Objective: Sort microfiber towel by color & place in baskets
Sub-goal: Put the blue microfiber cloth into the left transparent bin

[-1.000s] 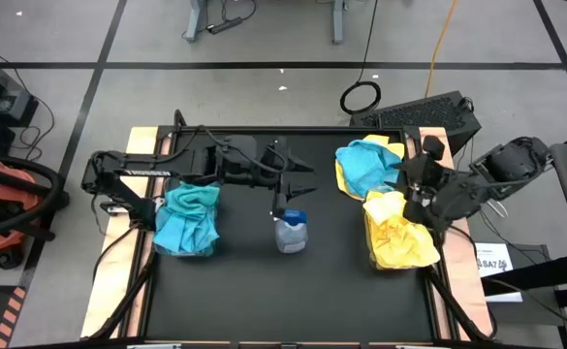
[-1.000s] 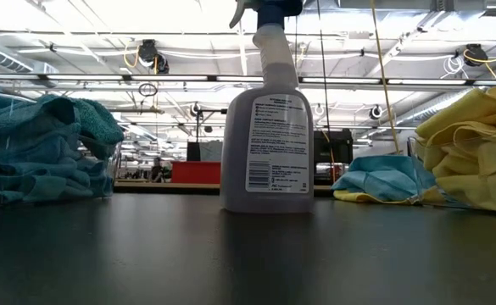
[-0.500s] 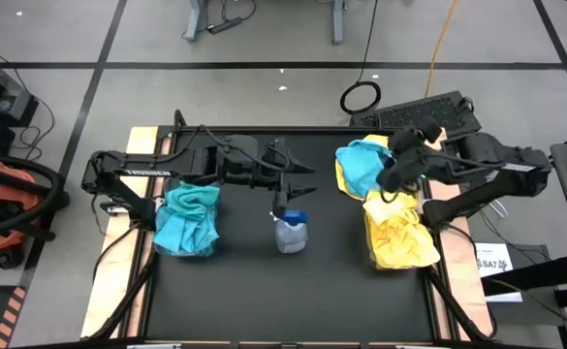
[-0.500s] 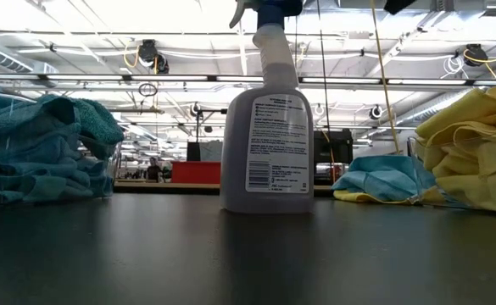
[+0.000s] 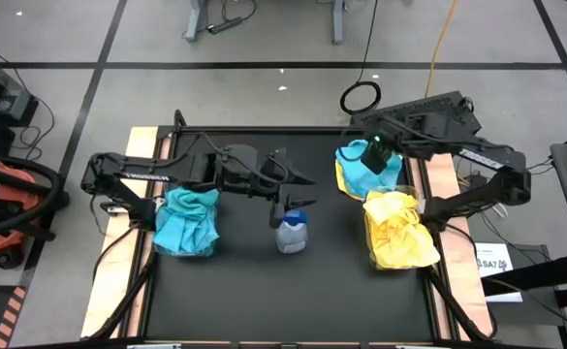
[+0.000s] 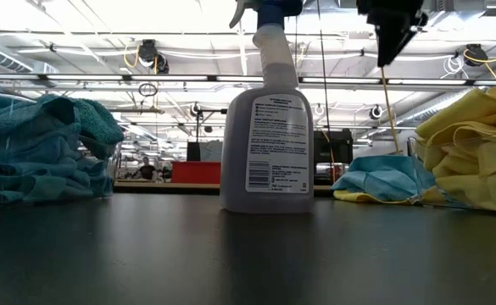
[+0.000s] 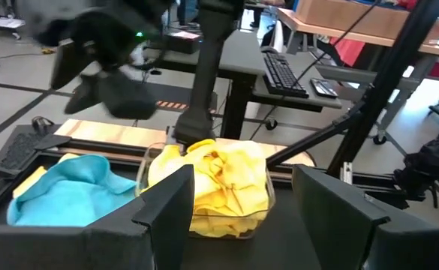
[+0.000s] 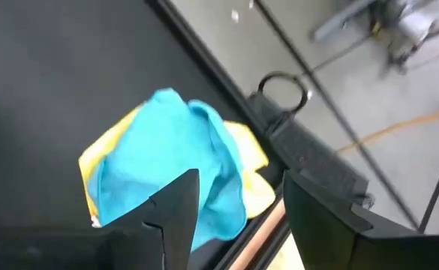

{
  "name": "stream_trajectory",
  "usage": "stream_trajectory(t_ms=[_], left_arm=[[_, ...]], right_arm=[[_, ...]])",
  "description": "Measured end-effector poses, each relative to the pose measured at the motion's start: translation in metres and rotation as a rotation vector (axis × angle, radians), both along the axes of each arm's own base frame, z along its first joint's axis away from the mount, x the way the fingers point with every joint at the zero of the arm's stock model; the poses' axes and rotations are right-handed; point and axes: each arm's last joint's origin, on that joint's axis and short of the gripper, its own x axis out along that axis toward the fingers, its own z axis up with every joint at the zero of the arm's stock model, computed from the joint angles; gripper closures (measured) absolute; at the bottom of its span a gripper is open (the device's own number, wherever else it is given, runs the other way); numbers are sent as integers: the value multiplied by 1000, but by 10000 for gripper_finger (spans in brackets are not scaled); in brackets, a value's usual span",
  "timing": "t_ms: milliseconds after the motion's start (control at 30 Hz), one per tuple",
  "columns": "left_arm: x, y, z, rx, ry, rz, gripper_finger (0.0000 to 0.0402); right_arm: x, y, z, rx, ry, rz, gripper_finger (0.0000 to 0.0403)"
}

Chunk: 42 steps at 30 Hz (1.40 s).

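Pickup is the step in hand, I judge. My right gripper (image 5: 371, 153) hangs above the loose teal towel (image 5: 365, 167) lying on a yellow towel (image 5: 343, 177) at the table's far right, fingers apart, empty. 2 baskets: teal pile (image 5: 187, 220) left, yellow pile (image 5: 399, 231) right. Next I must descend and pinch only teal. Left gripper (image 5: 300, 178) waits open near the spray bottle (image 5: 291, 231).

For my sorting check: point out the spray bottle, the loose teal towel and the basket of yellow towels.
spray bottle (image 6: 267, 144), low view, its label.
loose teal towel (image 5: 363, 171), high view, its middle.
basket of yellow towels (image 7: 258, 214), left wrist view, its clear front wall.
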Motion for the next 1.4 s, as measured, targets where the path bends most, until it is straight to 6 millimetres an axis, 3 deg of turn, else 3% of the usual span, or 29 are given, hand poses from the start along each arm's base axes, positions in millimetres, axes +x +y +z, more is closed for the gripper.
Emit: stream_trajectory(t_ms=[800, 1133, 1400], left_arm=[[-2, -26, 0, -108, 9, -86, 171], [-5, -46, 0, -109, 13, -140, 171], [-6, -48, 0, -161, 30, -135, 171]], right_arm=[[9, -120, -86, 409, 122, -115, 218], [2, -152, -107, 443, 167, -132, 218], [1, -167, -126, 550, 159, -130, 218]])
